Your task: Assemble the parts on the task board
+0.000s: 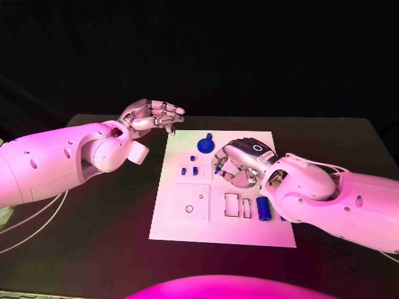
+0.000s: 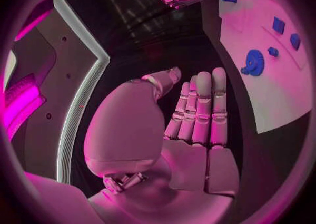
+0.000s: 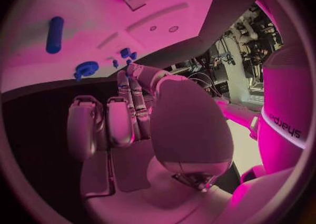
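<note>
Flat white rectangular task board (image 1: pixel 186 227) lies centred on matte black table (image 1: pixel 101 249), dark backdrop behind. Left hand (image 1: pixel 153 116) curled, holding nothing, off the board's far corner. Right hand (image 1: pixel 238 163) over board; small blue part in its fingertips.

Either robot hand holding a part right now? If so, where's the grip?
One part held. Left robot hand is off the white task board, fingers straight and together, palm bare. Right robot hand hovers over the board, a small blue part pinched in its fingertips.
</note>
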### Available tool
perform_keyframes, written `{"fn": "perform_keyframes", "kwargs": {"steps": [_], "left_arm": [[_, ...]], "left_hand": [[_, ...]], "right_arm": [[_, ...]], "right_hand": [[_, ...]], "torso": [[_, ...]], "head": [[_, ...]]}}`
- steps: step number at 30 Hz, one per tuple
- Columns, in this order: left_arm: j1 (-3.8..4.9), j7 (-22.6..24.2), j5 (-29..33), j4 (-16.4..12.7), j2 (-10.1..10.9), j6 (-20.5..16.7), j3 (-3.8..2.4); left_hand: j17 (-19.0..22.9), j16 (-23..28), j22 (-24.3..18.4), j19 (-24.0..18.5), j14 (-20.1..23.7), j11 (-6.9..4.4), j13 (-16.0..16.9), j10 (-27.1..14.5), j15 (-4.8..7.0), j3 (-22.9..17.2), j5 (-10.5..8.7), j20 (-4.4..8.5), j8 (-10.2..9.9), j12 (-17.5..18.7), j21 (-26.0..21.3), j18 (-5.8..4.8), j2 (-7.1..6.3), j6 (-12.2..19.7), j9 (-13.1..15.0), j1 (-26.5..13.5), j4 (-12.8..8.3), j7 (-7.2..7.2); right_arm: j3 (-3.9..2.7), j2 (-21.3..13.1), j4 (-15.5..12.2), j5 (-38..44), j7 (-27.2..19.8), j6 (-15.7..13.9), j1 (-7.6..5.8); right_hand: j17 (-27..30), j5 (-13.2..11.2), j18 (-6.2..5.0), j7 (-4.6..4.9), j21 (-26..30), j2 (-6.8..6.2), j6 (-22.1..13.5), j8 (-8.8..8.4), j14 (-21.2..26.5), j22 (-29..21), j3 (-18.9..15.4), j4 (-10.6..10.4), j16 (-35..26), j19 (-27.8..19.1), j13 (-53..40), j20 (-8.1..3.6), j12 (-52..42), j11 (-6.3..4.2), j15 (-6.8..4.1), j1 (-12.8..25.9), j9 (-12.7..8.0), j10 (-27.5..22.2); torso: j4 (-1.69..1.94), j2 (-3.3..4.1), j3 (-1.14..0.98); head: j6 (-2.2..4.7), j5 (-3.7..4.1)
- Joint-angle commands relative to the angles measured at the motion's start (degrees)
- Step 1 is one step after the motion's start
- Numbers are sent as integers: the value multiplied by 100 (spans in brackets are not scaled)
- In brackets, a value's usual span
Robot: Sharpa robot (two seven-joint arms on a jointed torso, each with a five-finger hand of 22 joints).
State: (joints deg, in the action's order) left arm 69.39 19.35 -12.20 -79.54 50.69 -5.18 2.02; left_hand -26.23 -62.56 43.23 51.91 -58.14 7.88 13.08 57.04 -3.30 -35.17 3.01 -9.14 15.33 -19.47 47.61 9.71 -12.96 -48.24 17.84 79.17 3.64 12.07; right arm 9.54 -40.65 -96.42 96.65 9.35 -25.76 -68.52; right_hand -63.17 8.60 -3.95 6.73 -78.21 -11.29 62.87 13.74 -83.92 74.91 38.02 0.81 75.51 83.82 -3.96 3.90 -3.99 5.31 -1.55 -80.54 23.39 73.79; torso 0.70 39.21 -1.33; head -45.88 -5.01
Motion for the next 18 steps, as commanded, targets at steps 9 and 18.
{"fn": "perform_keyframes", "kwargs": {"steps": [9,18], "left_arm": [[2,43,63,-84,-63,6,-6],[2,38,64,-98,-76,26,-6]], "left_hand": [[8,37,-9,43,-11,6,-7,-52,-28,33,10,20,2,-33,-41,85,46,58,-11,7,-3,3],[9,38,-12,45,-11,7,-8,-55,-29,35,10,19,1,-33,-44,84,47,61,-12,9,-2,4]], "right_arm": [[30,419,180,337,39,681,272],[40,580,252,523,96,708,412]], "right_hand": [[16,25,82,15,17,37,30,21,-157,359,94,63,23,44,-197,-1,-21,-262,-38,-11,9,312],[18,63,85,23,5,36,25,18,-156,373,111,73,27,47,-201,2,-12,-257,-32,5,14,310]], "torso": [[3,2,7],[2,5,0]], "head": [[-102,-204],[-187,-292]]}}
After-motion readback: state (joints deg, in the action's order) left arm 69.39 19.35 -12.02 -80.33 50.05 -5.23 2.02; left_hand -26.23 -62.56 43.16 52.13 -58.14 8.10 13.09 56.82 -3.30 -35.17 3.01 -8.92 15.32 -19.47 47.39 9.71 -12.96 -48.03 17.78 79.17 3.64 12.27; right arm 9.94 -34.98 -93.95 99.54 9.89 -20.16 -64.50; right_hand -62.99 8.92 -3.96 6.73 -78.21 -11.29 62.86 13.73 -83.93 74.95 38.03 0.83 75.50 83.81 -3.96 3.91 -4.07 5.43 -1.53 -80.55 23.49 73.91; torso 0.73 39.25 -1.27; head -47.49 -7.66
